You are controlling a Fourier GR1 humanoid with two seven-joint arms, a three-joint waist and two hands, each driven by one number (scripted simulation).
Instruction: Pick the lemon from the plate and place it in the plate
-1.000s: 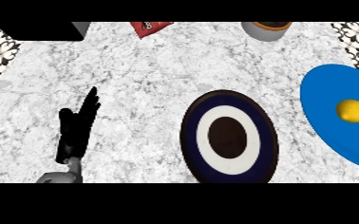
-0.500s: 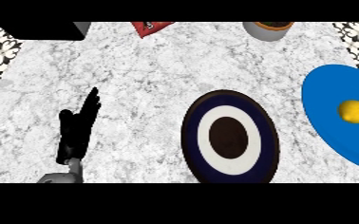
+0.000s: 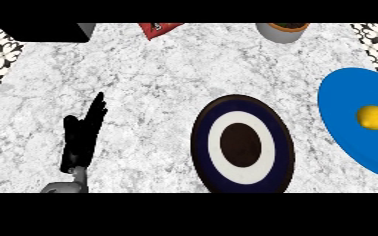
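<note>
A yellow lemon (image 3: 368,117) lies on a blue plate (image 3: 341,115) at the right edge of the head view, partly cut off by the frame. Left of it, in the middle of the counter, sits a dark navy plate (image 3: 242,144) with a white ring and a dark brown centre, with nothing on it. My left hand (image 3: 81,136) shows at the lower left, fingers straight and pointing up, open and holding nothing, far from both plates. My right hand does not show.
A grey pot with a brown inside (image 3: 282,30) stands at the back right. A red packet (image 3: 159,29) lies at the back centre and a black-and-grey object (image 3: 52,32) at the back left. Patterned strips edge the marble counter on both sides.
The view has shifted slightly, so the plates sit a little further right. My left hand has stayed in place with its fingers straight.
</note>
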